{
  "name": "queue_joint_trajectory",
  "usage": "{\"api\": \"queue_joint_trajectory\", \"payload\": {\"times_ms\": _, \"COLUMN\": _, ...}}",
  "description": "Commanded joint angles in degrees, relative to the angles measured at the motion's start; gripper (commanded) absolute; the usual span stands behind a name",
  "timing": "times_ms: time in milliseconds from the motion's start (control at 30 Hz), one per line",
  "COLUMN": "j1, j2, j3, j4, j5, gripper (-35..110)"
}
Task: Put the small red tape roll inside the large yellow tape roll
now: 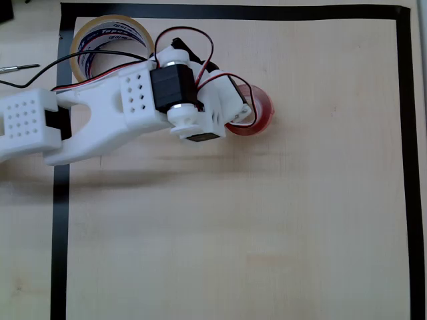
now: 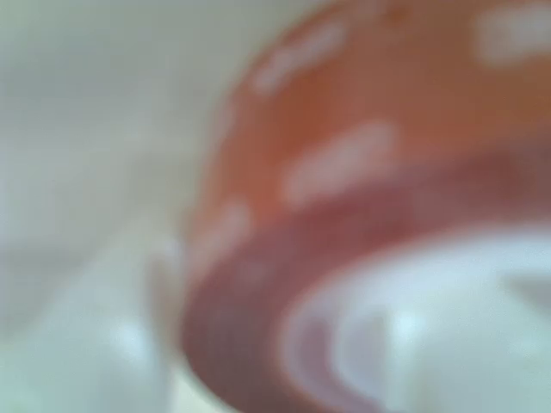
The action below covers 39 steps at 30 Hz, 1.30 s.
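1. In the overhead view the white arm reached from the left edge across the pale wooden tabletop, inside a black tape border.
2. Its gripper sat over the left part of the red roll, which lay near the upper middle of the tabletop.
3. The arm's body hid the fingers, so I could not tell how wide the gripper stood or whether it gripped the red roll.
4. The yellow roll lay flat in the upper left corner, partly under the arm and apart from the red roll.
5. The wrist view was badly blurred; the red roll loomed very close, its white core at lower right.
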Motion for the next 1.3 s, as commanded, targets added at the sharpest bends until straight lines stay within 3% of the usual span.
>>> {"api": "queue_joint_trajectory", "payload": {"times_ms": 0, "j1": 0.00, "j2": 13.45, "j3": -1.05, "j4": 2.99, "j5": -2.02, "gripper": 0}}
{"api": "queue_joint_trajectory", "payload": {"times_ms": 300, "j1": -0.35, "j2": 35.51, "j3": 20.74, "j4": 4.13, "j5": -1.23, "gripper": 0}}
{"api": "queue_joint_trajectory", "payload": {"times_ms": 667, "j1": -11.69, "j2": 67.76, "j3": 63.28, "j4": 4.13, "j5": 4.75, "gripper": 0}}
{"api": "queue_joint_trajectory", "payload": {"times_ms": 1033, "j1": -21.18, "j2": 87.63, "j3": 101.25, "j4": -9.58, "j5": 8.70, "gripper": 0}}
{"api": "queue_joint_trajectory", "payload": {"times_ms": 1267, "j1": -21.36, "j2": 86.57, "j3": 110.13, "j4": -18.46, "j5": 8.53, "gripper": 0}}
